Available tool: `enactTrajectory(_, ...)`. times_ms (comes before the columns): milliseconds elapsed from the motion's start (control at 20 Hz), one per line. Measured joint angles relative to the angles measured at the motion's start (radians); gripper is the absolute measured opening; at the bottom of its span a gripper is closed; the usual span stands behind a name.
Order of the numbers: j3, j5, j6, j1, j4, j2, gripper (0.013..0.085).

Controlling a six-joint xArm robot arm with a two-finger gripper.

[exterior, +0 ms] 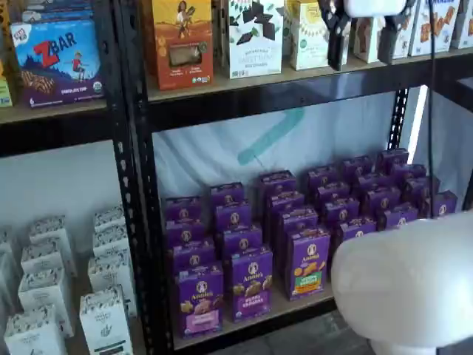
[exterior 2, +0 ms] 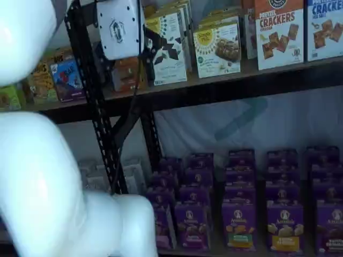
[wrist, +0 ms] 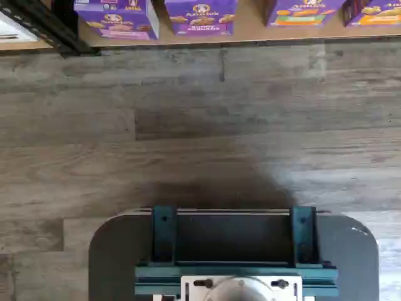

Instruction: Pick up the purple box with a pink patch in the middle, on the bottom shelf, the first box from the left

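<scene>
The wrist camera is looking straight down from well above a grey plank floor (wrist: 200, 125), taking in its own dark mount (wrist: 233, 251) and only the front lip of the bottom shelf (wrist: 250, 34) with the front row of purple boxes (wrist: 200, 15). The two fixed cameras are facing the rack from the front, with the white arm (exterior: 406, 285) intruding close to each lens. One is looking slightly down and from the left at the purple rows (exterior: 295, 229); the other is sitting lower and nearer, looking across them (exterior 2: 241, 203). Both shelf views are sharing the bottom shelf's purple boxes and the upper shelf (exterior 2: 241, 69).
</scene>
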Motion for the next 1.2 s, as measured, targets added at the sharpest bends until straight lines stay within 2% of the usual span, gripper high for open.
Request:
enactTrajectory(50,0.043,-0.082,0.013,0.023,-0.021,-0.041,0.0850)
enactTrajectory(100,0.048,-0.093,0.016,0.025,-0.022,-0.043,0.0850)
enactTrajectory(300,0.064,-0.125,0.036,0.045,-0.022,-0.026,0.0850)
enactTrajectory(650,0.099,-0.176,0.047,0.057,-0.022,-0.016,0.0850)
enactTrajectory(1200,0.182,-0.255,0.050,0.058,-0.016,-0.009,0.0850)
